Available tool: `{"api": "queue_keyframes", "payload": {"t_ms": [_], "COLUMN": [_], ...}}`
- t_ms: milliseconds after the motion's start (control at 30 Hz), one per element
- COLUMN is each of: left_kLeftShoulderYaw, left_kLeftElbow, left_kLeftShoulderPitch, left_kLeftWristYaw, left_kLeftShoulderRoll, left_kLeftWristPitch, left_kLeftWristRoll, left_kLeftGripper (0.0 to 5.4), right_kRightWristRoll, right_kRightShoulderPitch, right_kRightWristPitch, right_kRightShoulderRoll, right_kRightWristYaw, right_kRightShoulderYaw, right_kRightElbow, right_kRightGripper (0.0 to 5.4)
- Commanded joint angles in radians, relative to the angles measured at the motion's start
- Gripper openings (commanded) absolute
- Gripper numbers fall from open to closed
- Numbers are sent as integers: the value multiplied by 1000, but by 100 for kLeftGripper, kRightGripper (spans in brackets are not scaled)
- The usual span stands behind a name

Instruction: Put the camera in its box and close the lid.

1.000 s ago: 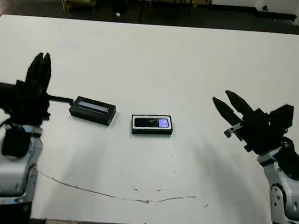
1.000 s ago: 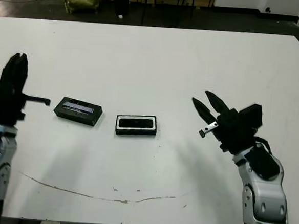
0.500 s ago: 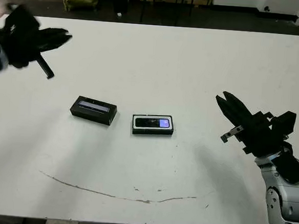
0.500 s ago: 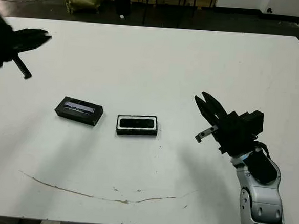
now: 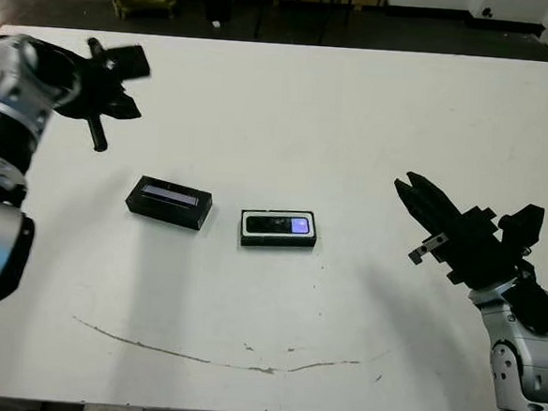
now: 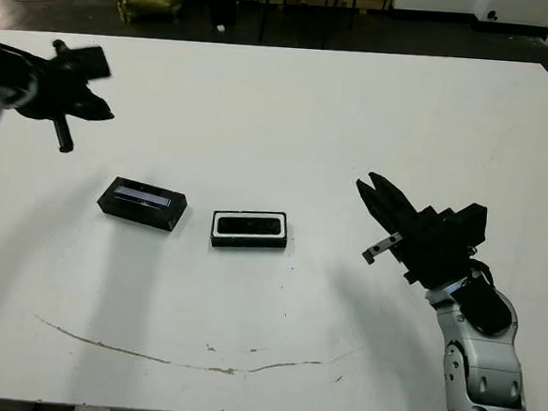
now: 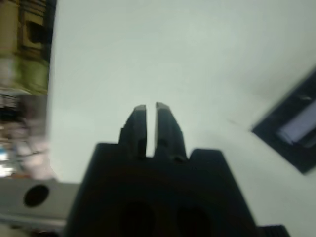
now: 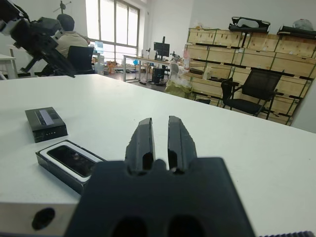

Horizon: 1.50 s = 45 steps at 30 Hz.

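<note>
The tabletop (image 5: 356,108) lies bare around the box (image 5: 279,228) and the lid (image 5: 169,202), which sit side by side with a gap between. Nothing stands between either gripper and them; both hang well apart.

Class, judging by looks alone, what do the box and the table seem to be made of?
Box: probably card or plastic, matte black outside with a white lining showing as a pale border; the pictures cannot settle which. Table: smooth white laminate-like top, with a faint sheen and a thin brownish scuff line.

Camera (image 6: 250,225) inside box (image 6: 249,232), lid (image 6: 141,203) alongside.
</note>
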Motion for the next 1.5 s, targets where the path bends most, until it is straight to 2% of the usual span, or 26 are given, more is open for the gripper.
{"api": "queue_keyframes", "payload": {"t_ms": [33,200,300,367,533,833,967,1267,1500], "left_kLeftShoulderYaw": [-31,-36,-51,-61,-82,-124,-138,-152,-182], "left_kLeftElbow": [-20,-73,-105,-126,-130,-102,-101,-76,-60], "left_kLeftShoulderPitch": [74,157,185,200,204,195,194,193,190], "left_kLeftWristYaw": [68,169,196,209,181,137,147,117,108], "left_kLeftShoulderRoll": [-17,-4,-1,0,-18,-47,-43,-43,-38], "left_kLeftWristPitch": [-37,-158,-179,-198,-195,-234,-250,-248,-273], "left_kLeftWristRoll": [48,65,93,111,136,168,193,209,244], "left_kLeftGripper": [0,0,0,0,0,0,0,0,0], "right_kRightWristRoll": [-4,-16,-23,-19,-30,-36,-48,-42,-37], "right_kRightShoulderPitch": [11,19,26,22,21,33,33,43,46], "right_kRightWristPitch": [4,20,31,12,1,51,13,47,30], "right_kRightShoulderRoll": [-14,-16,-18,-16,-22,-36,-34,-34,-32], "right_kRightWristYaw": [-2,-16,-29,-20,-19,-42,-37,-51,-39], "right_kRightShoulderYaw": [5,15,21,24,32,38,42,44,47], "right_kRightElbow": [9,-6,-19,-4,1,-39,-28,-54,-43], "right_kRightGripper": [1,1,1,1,1,1,1,1,1]}}
